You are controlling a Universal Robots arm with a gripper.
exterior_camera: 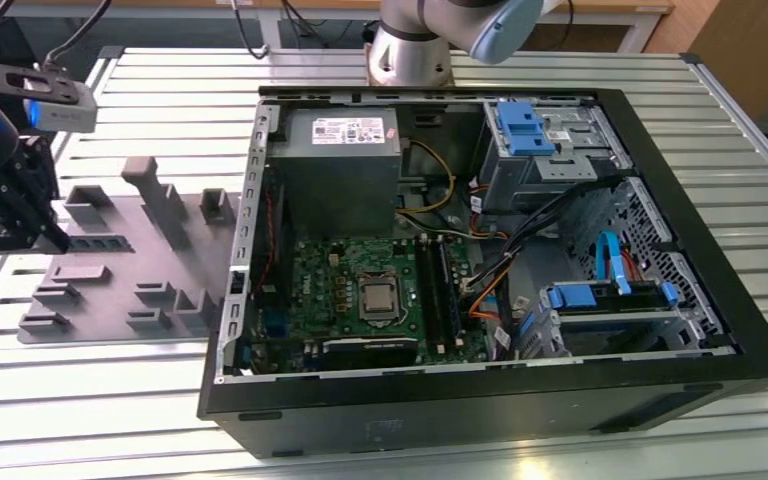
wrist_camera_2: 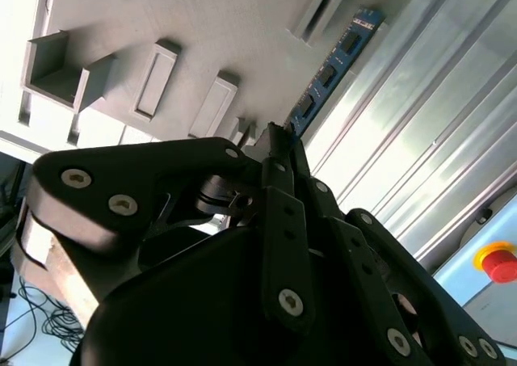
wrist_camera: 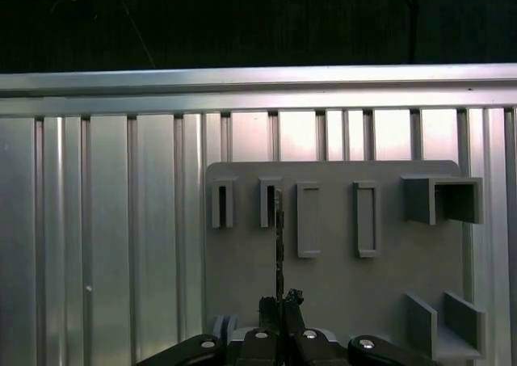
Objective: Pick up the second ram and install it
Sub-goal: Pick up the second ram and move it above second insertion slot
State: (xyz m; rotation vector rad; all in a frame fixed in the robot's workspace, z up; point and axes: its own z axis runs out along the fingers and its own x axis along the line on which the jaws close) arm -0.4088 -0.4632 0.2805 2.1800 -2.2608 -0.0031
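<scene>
I am gripping the second ram [wrist_camera_2: 331, 71]: my gripper [wrist_camera_2: 279, 144] is pinching one end of the blue stick between closed jaws, and the rest of it is sticking straight out past my fingertips. In the first wrist view the ram [wrist_camera: 279, 237] is showing edge-on as a thin dark line in front of the grey tray [wrist_camera: 339, 293], next to its row of slotted blocks [wrist_camera: 307, 219]. I cannot tell whether it is touching the tray. In the exterior view my gripper [exterior_camera: 17, 238] is hanging over the tray [exterior_camera: 97, 280] at the edge farthest from the open computer case [exterior_camera: 491, 400], well apart from the green motherboard [exterior_camera: 357, 290]. Tray and case are sitting on the slatted metal table [exterior_camera: 91, 400].
</scene>
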